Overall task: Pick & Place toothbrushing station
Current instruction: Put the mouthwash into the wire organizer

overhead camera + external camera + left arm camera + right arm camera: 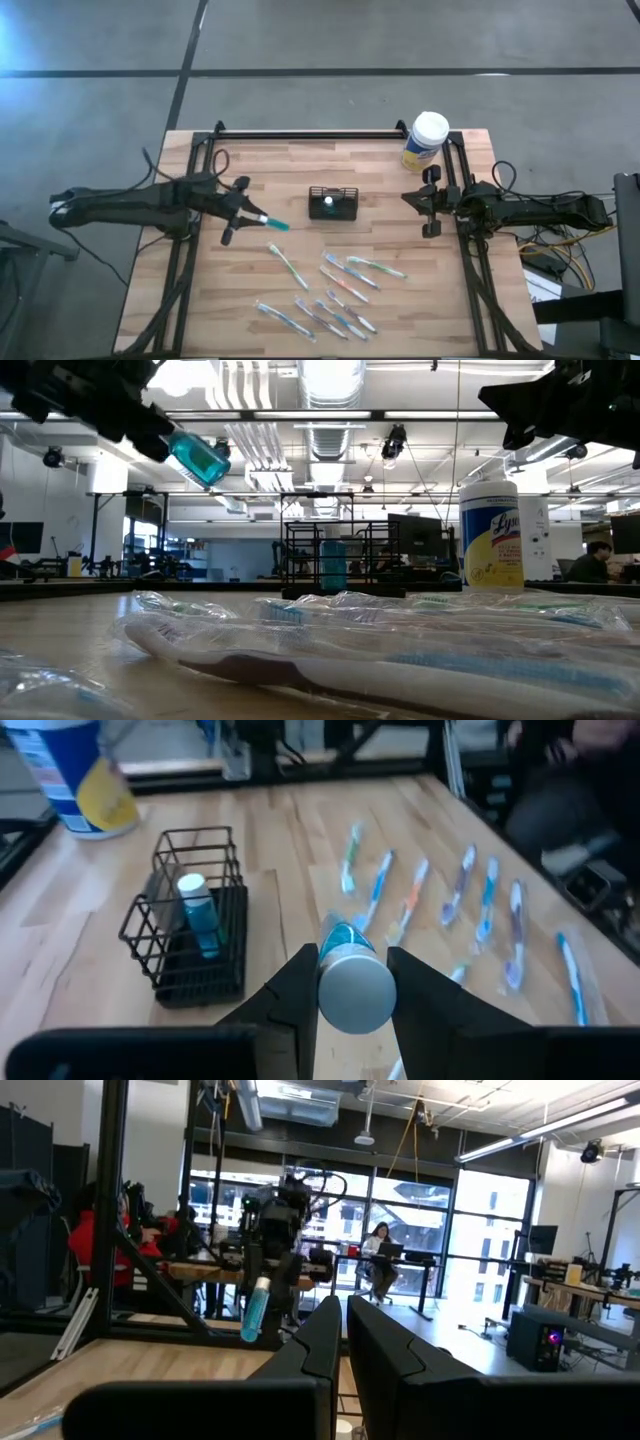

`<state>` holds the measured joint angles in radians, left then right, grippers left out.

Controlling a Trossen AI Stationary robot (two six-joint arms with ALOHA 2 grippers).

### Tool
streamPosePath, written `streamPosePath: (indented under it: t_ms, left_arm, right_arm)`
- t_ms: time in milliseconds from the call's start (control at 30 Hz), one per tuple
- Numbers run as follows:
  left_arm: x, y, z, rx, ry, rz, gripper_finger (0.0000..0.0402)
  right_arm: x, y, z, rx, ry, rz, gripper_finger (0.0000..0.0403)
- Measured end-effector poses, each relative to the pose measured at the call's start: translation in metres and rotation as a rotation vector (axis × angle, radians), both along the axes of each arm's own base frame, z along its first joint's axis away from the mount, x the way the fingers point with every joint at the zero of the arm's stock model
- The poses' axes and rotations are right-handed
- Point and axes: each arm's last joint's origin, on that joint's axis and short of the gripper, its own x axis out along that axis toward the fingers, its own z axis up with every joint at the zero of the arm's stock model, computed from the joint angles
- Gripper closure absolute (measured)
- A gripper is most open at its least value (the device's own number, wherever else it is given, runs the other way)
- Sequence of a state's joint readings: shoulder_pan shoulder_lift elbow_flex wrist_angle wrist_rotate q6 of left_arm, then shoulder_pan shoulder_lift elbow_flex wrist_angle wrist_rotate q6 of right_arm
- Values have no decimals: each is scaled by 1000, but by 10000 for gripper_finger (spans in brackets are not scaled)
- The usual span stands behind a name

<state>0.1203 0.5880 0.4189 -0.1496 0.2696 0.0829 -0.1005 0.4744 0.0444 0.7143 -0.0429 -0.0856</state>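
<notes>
Butcher-block surface [300,190] fills the middle of the high view, grey floor all round; an open workshop with ceiling lights shows beyond it in the low view.

Toothbrushing station [333,204], a black wire-mesh caddy, stands upright at the centre of the high view. One teal tube with a white cap [199,910] stands inside it.

Left end effector [243,212] sits left of centre, just left of the caddy and apart from it. It is clenched on a teal travel-size tube [274,224], whose free end points toward the caddy. In the low view that tube [198,457] hangs tilted in the upper left, clear of the surface. In the left wrist view its silver round end [355,990] sits squeezed between the two fingers [291,1000].

Right end effector [428,201] waits at centre right, by the surface's right edge, clenched on nothing.

Lysol wipes canister [425,140], white lid, yellow label, stands upper right of centre.

Wrapped toothbrushes [330,290] lie scattered across the lower middle of the high view, well below the caddy.
</notes>
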Motion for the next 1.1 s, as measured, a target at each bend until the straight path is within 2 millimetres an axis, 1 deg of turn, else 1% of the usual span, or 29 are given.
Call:
streamPosePath:
  t_ms: [233, 333, 400, 533, 600, 700, 800, 900, 1000, 1100]
  left_arm:
    - [-10, 0, -38, -77, -121, 34, 304]
    - [-11, 1, -44, -98, -139, 52, 304]
    - [-10, 2, -41, -103, -138, 76, 304]
    - [-3, 5, -19, -79, -92, 120, 304]
    - [4, 8, -1, -53, -60, 141, 304]
    - [21, 11, 32, -12, -20, 164, 304]
    - [45, 16, 64, 17, 48, 193, 304]
    - [74, 24, 91, 20, 137, 280, 304]
    - [105, 30, 106, 45, 240, 289, 304]
    - [135, 34, 112, 107, 356, 243, 304]
  right_arm:
    - [0, 0, 0, 0, 0, 0, 385]
    - [0, 0, 0, 0, 0, -1, 385]
    - [0, 0, 0, 0, 0, 0, 385]
    - [0, 0, 0, 0, 0, -2, 385]
    - [0, 0, 0, 0, -1, -2, 385]
    - [0, 0, 0, 0, -2, -3, 385]
    - [0, 0, 0, -2, -2, -6, 385]
    - [0, -1, 0, 2, -2, -18, 385]
    - [0, -1, 0, 3, 1, -19, 385]
    - [0, -1, 0, 3, 2, -20, 385]
